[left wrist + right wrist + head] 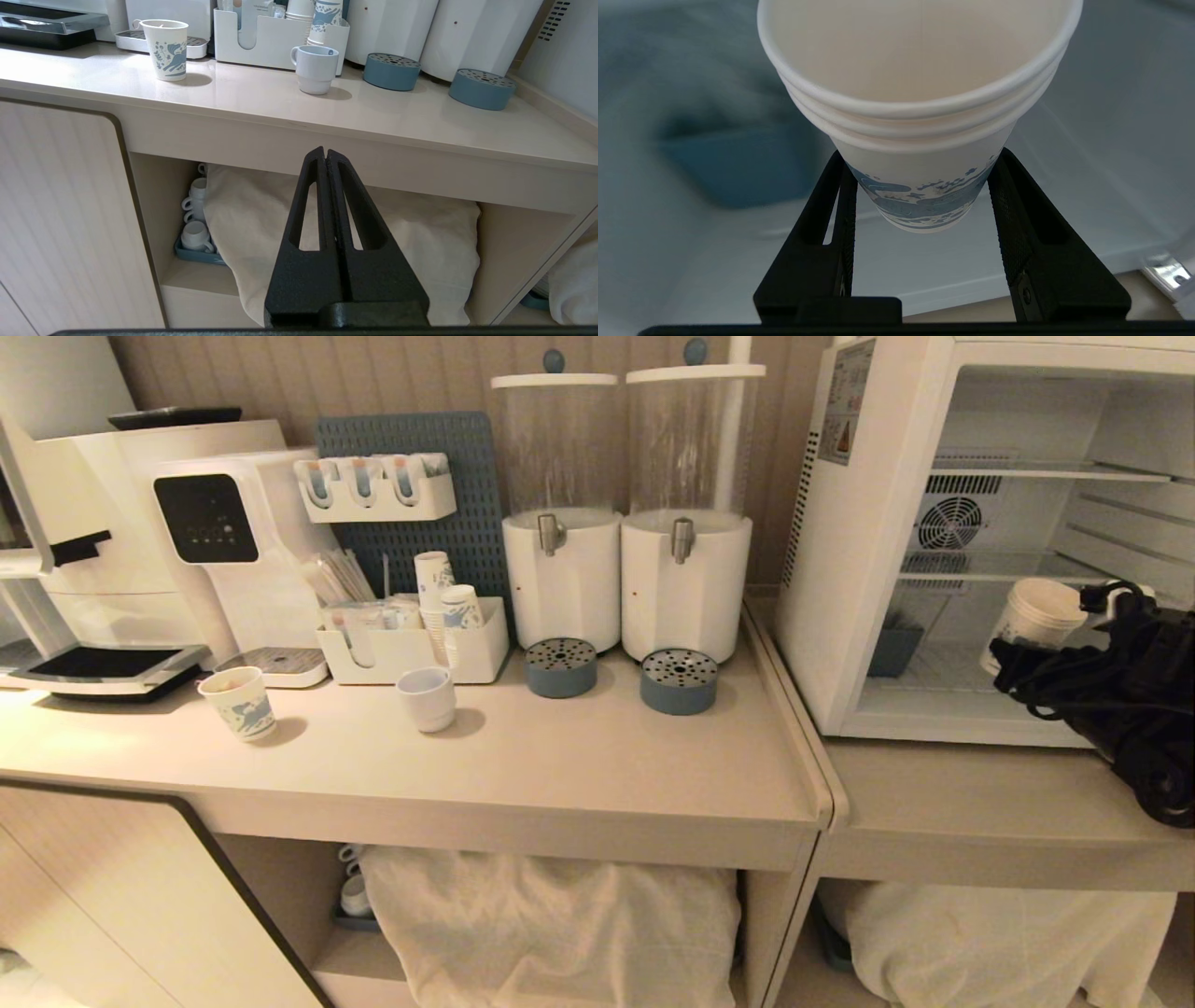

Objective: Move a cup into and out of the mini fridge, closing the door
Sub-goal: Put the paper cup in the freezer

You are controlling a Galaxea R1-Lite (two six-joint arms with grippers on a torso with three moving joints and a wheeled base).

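The cup (920, 116) was a tall white paper one with a thick rolled rim and a blue print low on its side. Up close it showed three rims stacked one under the other, so it looked like a few cups nested together. The inside was plain and pale, nothing in it that I could see.

The right gripper (920, 205) had its fingers (845, 210) clamped on the cup's lower wall, one on each side, right around the blue pattern. In the head view the cup (1032, 616) was tilted, mouth leaning back toward the robot, sitting at the front opening of the mini fridge (878, 541) at the level of the bottom compartment, under the lower wire shelf (990, 577). The black right arm came in from the right edge there. A dark blue tub (894, 649) sat at the left side of that same compartment, well apart from the cup.

The left gripper (325, 156) hung low in front of the cabinet, below the surface (280, 100), fingers pressed together with nothing between them.

On the surface there was also a shorter blue-print paper cup (240, 703) and a plain white mug (427, 698).
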